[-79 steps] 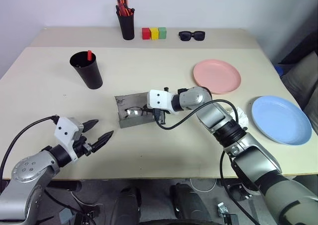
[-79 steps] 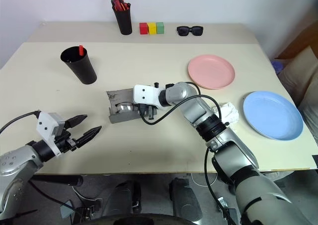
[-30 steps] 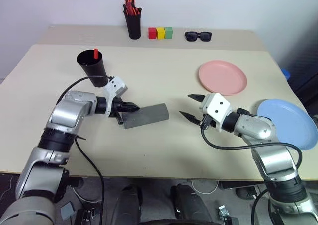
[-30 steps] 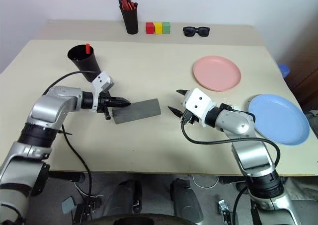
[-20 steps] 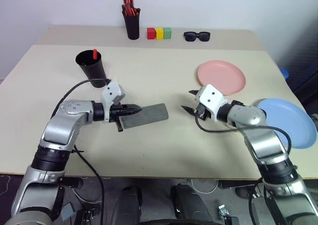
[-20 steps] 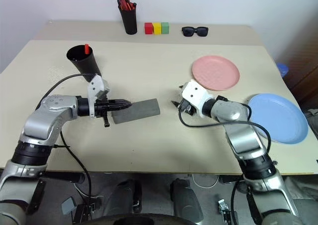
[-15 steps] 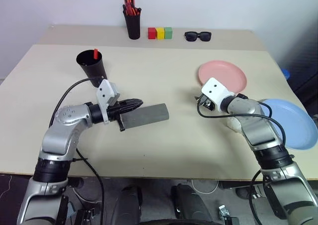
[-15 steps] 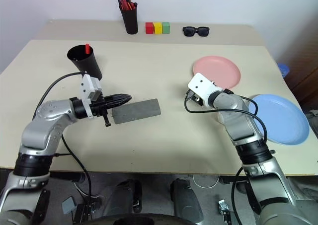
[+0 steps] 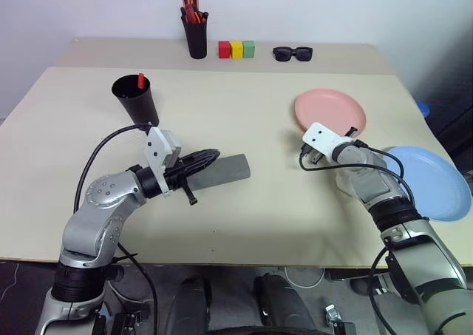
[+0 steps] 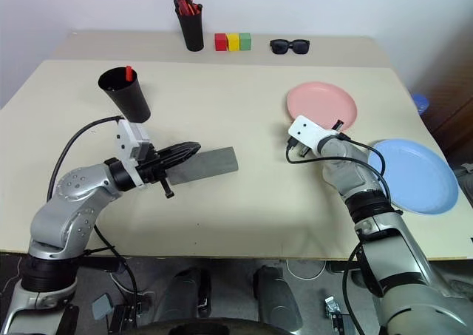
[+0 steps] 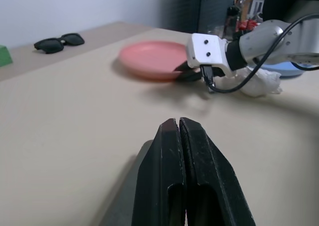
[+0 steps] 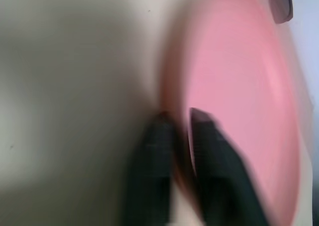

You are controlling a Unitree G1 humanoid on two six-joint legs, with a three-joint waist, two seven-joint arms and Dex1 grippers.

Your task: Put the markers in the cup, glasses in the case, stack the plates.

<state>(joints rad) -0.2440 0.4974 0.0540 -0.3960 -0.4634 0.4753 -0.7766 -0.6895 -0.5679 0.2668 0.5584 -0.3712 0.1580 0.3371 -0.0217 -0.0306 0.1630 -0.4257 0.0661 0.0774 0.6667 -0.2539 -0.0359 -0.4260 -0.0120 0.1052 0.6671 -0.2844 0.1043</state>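
Beige table point(image 9: 244, 113) against a pale wall, with the blue plate point(image 9: 432, 180) at the right edge and the pink plate point(image 9: 330, 112) just far-left of it, apart, so stacking means carrying one across that short gap. Right gripper point(image 12: 177, 136) at the pink plate's near-left rim, fingers pinched on the edge, much the nearer arm. Left gripper point(image 11: 180, 131) pressed shut and empty, over the left end of the closed grey case point(image 9: 222, 171), well left of both plates.
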